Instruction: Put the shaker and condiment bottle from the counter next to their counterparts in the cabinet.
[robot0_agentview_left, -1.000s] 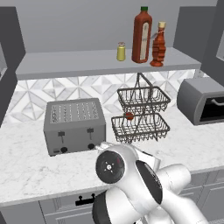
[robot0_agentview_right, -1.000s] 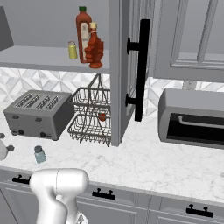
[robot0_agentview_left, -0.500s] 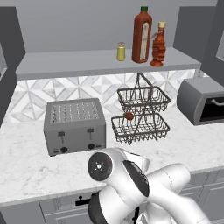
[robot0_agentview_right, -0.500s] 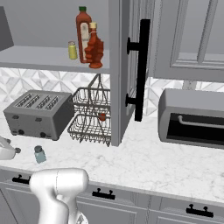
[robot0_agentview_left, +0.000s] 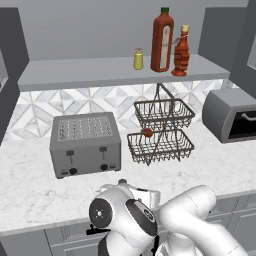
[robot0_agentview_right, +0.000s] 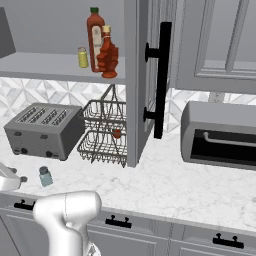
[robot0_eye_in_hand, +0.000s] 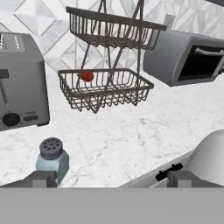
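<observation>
The shaker (robot0_eye_in_hand: 52, 159) (robot0_agentview_right: 45, 176), pale blue-grey glass with a grey perforated cap, stands upright on the counter (robot0_eye_in_hand: 131, 135) (robot0_agentview_right: 175, 185) in front of the toaster. My gripper (robot0_eye_in_hand: 112, 181) hangs low over the counter's front edge, open and holding nothing. The shaker is just beyond its left fingertip (robot0_eye_in_hand: 41, 178). The leaf-shaped orange-red condiment bottle (robot0_agentview_left: 181, 52) (robot0_agentview_right: 108, 55) stands on the cabinet shelf (robot0_agentview_left: 90, 70) (robot0_agentview_right: 40, 65). Left of it are the tall red bottle (robot0_agentview_left: 162, 40) (robot0_agentview_right: 95, 35) and the yellow shaker (robot0_agentview_left: 138, 59) (robot0_agentview_right: 83, 57).
A grey toaster (robot0_agentview_left: 85, 145) (robot0_eye_in_hand: 17, 83) sits at the left. A two-tier wire basket (robot0_agentview_left: 160, 132) (robot0_eye_in_hand: 105, 87) holds a small red thing. A toaster oven (robot0_agentview_left: 232, 117) (robot0_eye_in_hand: 188, 57) is at the right. The open cabinet door (robot0_agentview_right: 145, 75) juts out over the counter.
My arm has swung down and to the left in the left base view, lowering the hand toward the counter's front. The jaws stayed open. The shaker and the bottles have not moved.
</observation>
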